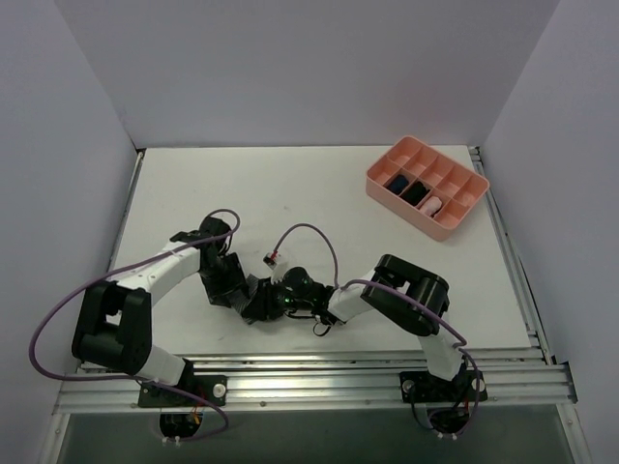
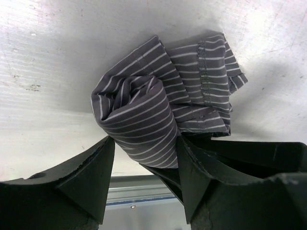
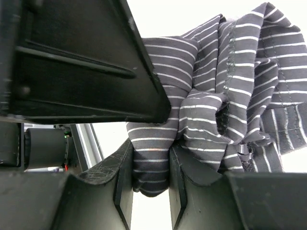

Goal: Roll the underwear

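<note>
Underwear (image 2: 144, 105) bunched, pinched by right gripper (image 3: 149, 155), sitting between spread jaws of left gripper (image 2: 146, 146)

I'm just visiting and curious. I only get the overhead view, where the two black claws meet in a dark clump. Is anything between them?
Observer: Yes. The left wrist view shows the underwear, grey cloth with thin white stripes.
Operator: Is it rolled up?
Observer: Partly. One end is wound into a roll and the rest is bunched beside it.
Operator: Is the right-hand claw gripping it?
Observer: Yes. In its own wrist view, the right gripper pinches a fold of the cloth between its fingers.
</note>
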`<move>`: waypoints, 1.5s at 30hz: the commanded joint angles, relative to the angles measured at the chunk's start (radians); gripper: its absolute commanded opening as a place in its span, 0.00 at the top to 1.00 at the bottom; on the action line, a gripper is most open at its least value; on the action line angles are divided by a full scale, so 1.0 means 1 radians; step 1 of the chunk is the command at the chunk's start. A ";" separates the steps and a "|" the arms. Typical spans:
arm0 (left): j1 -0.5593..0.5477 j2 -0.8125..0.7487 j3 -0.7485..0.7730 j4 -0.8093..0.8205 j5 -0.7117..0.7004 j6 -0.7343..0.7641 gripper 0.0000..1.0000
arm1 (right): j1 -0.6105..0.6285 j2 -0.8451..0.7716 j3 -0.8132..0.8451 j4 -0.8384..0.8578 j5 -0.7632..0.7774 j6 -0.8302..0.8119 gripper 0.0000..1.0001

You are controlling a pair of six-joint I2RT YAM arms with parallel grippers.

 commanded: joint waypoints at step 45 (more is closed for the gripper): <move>-0.082 0.371 0.205 -0.082 0.029 0.042 0.87 | 0.262 0.025 0.645 -1.199 0.803 -0.573 0.41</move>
